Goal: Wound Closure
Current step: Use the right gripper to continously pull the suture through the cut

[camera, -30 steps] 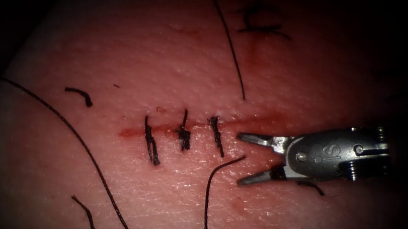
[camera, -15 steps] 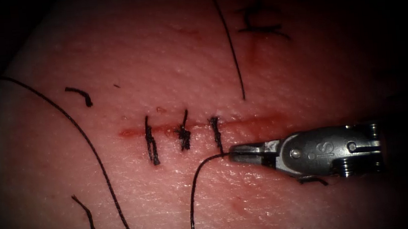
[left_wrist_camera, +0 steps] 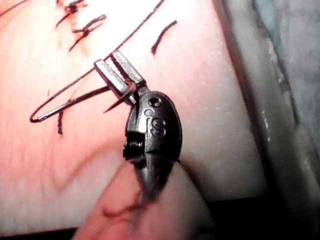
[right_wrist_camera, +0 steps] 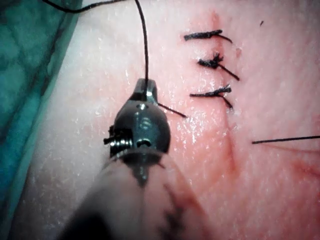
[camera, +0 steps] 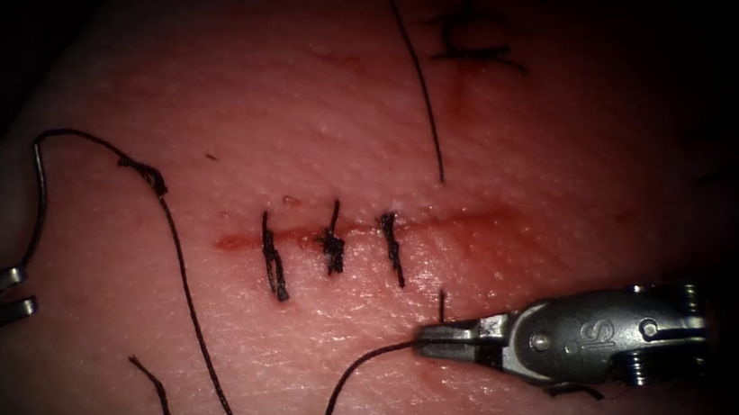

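The right tool, at lower right of the endoscope frame, is closed on the thread below the cut with its three stitches. The left tool, at the left edge, grips the needle near one end; the needle lies outside the tissue.

**Bkgd & surroundings**

We see a teal-green drape w/ a faint grid pattern beside the pink block in the right wrist view. In the endoscope view, frame edges & corners go dark; light pools mid-frame.
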Available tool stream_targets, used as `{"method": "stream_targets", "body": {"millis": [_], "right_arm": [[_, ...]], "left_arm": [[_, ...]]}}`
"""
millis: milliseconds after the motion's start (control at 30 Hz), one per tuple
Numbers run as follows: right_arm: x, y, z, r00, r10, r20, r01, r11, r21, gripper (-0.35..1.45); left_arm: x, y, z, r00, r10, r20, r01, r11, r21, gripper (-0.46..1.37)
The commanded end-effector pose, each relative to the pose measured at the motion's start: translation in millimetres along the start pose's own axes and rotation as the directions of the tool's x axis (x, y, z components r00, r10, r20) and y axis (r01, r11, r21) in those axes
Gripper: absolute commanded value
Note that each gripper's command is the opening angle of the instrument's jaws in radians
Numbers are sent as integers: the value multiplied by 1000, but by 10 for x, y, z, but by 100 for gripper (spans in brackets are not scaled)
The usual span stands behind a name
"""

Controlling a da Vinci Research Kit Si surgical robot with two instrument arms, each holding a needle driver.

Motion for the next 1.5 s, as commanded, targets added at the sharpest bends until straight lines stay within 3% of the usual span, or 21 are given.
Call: {"method": "stream_targets", "body": {"millis": [33,400,667,967,1100,1167,1200,1267,1367,1500], "right_arm": [[5,-16,-4,1000,-5,-3,5,1000,21,-35],[39,-110,-11,999,-33,-7,34,996,84,-35],[61,-164,-11,998,-56,10,54,984,168,-35],[87,-209,-4,996,-93,14,86,960,265,-35],[94,-213,2,994,-111,-6,107,941,320,-35],[95,-211,2,992,-124,-8,121,944,306,6],[95,-208,-1,991,-132,-18,132,955,264,77],[95,-203,-9,992,-124,-35,128,973,194,124],[92,-199,-27,991,-122,-57,130,976,176,125],[82,-188,-73,990,-136,-45,141,983,121,126]], "left_arm": [[-7,-1,9,1000,3,4,-3,1000,-11,-35],[-21,-7,36,1000,2,15,-2,1000,7,-35],[-22,-2,42,1000,6,17,-6,1000,13,-35],[-23,0,40,1000,9,17,-9,1000,13,-35],[-23,0,40,1000,2,15,-2,1000,15,-35],[-23,-1,39,1000,2,16,-2,1000,12,-35],[-23,-1,38,1000,1,15,-2,1000,11,-35],[-23,-3,37,1000,1,15,-1,1000,9,-35],[-23,-4,35,1000,5,14,-5,1000,8,-35],[-23,-7,32,1000,4,12,-4,1000,4,-35]]}}
